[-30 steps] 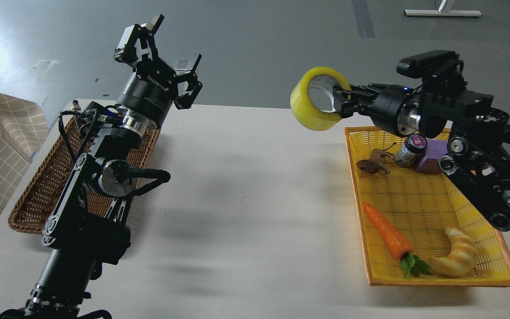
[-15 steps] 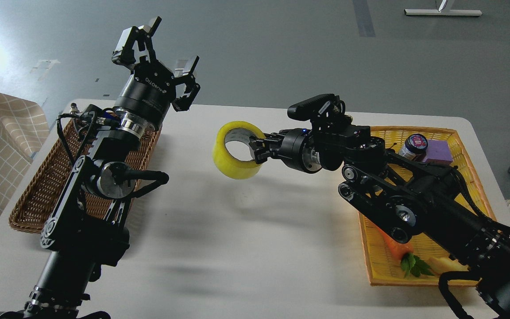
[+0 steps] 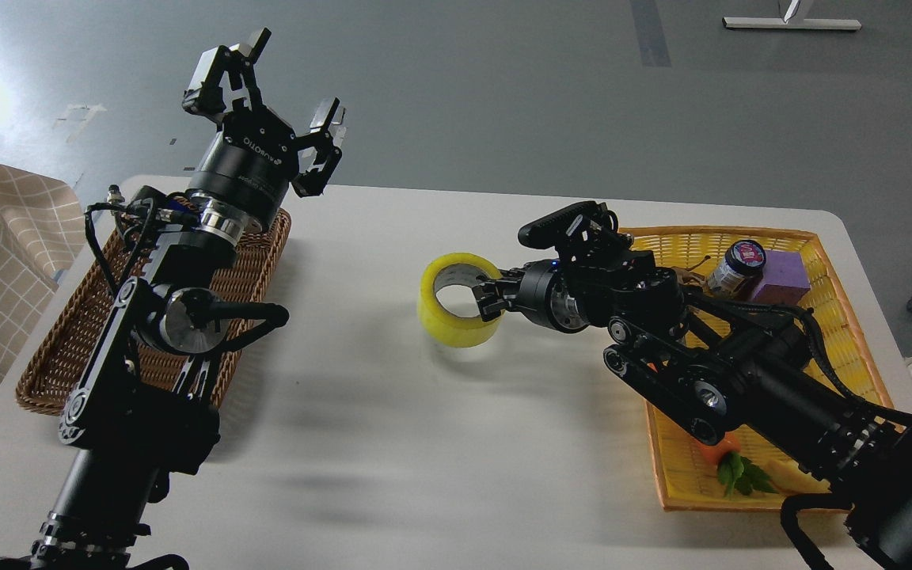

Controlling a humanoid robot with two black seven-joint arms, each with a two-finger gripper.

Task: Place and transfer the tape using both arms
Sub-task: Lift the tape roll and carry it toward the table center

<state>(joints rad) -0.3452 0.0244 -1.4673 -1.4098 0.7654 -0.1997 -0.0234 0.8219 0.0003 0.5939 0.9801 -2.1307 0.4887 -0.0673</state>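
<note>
The tape [image 3: 456, 310], a wide yellow roll with a grey-white core, sits low at the middle of the white table [image 3: 424, 443], at or just above its surface. My right gripper [image 3: 486, 301] reaches in from the right and is shut on the roll's right wall, one finger inside the core. My left gripper [image 3: 266, 83] is raised above the table's far left edge, over the brown basket, open and empty, well apart from the tape.
A brown wicker basket [image 3: 68, 348] lies at the left under my left arm. A yellow tray [image 3: 836, 364] at the right holds a small jar [image 3: 735, 267], a purple block [image 3: 780, 277] and a carrot [image 3: 729, 463], partly hidden by my right arm.
My right gripper brought the tape from high above the yellow tray leftward and down to the table's middle. My left gripper drifted slightly left, staying open.
</note>
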